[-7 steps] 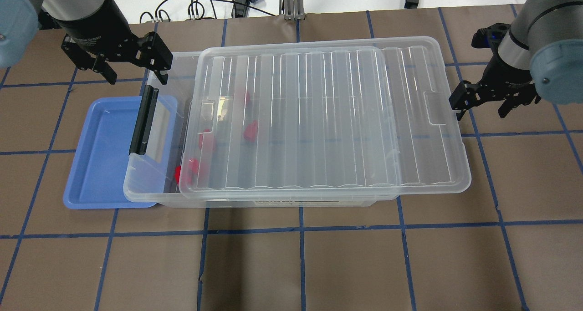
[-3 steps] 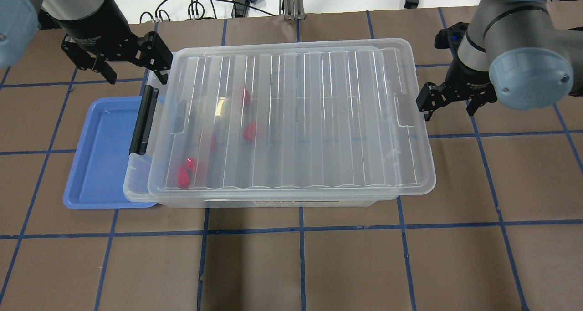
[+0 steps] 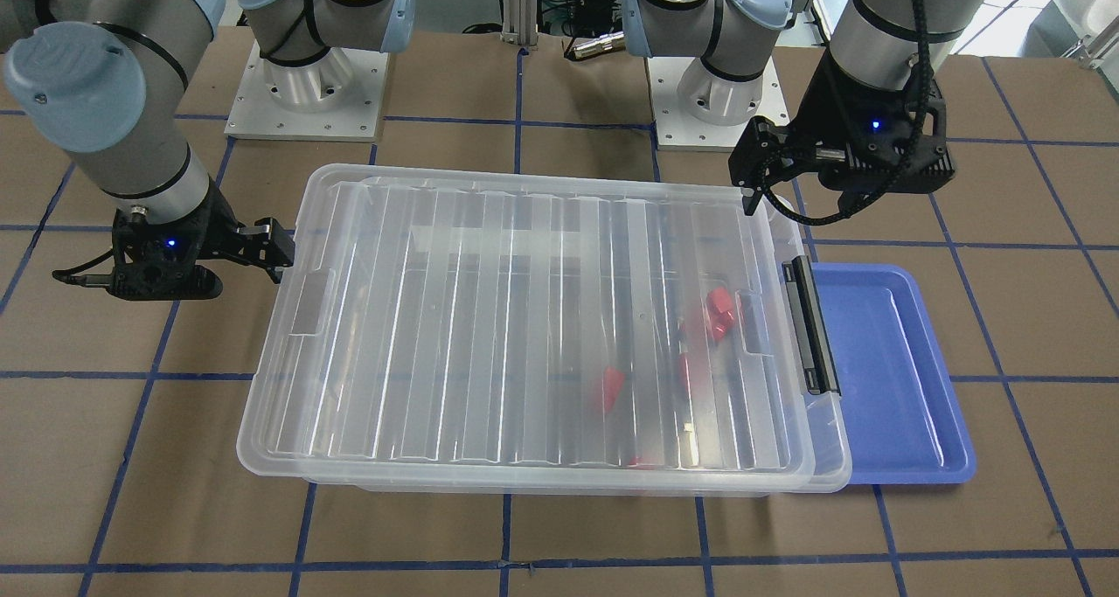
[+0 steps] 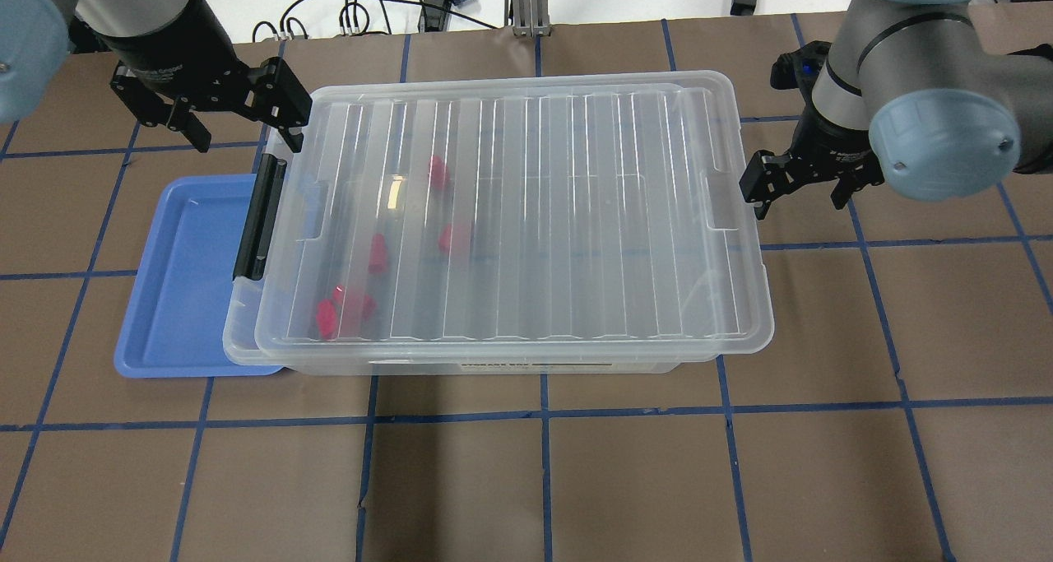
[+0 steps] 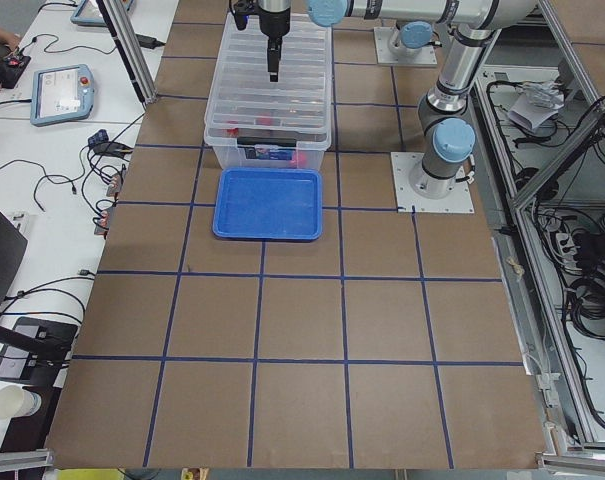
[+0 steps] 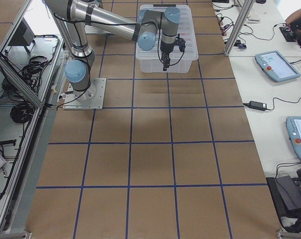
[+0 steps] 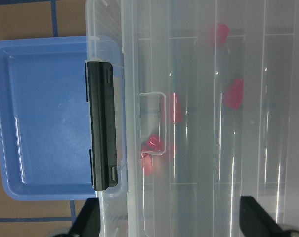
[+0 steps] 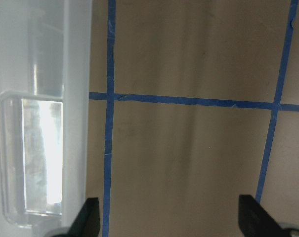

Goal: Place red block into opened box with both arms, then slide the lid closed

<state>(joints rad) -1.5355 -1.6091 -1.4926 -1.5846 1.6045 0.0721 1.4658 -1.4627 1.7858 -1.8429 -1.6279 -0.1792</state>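
Observation:
The clear box (image 4: 238, 341) lies in the middle of the table with its black latch bar (image 4: 259, 216) at the left end. Its clear ribbed lid (image 4: 576, 216) covers nearly all of it, leaving a narrow strip open by the latch. Several red blocks (image 4: 454, 237) lie inside near the latch end, visible through the lid (image 7: 233, 94). My left gripper (image 4: 245, 132) hangs open above the box's far left corner, holding nothing. My right gripper (image 4: 798, 190) is open at the lid's right edge, with one finger (image 4: 755, 185) against it.
A blue tray (image 4: 181, 274) with nothing in it lies against the box's left end, partly under the latch. Blue tape lines grid the brown table. Cables and a metal post lie beyond the far edge. Both arm bases stand on the robot's side (image 3: 306, 90).
The lid has slid left over the box, with my right gripper moving left behind its right edge. The open strip over the red blocks has narrowed. My left gripper has stayed put.

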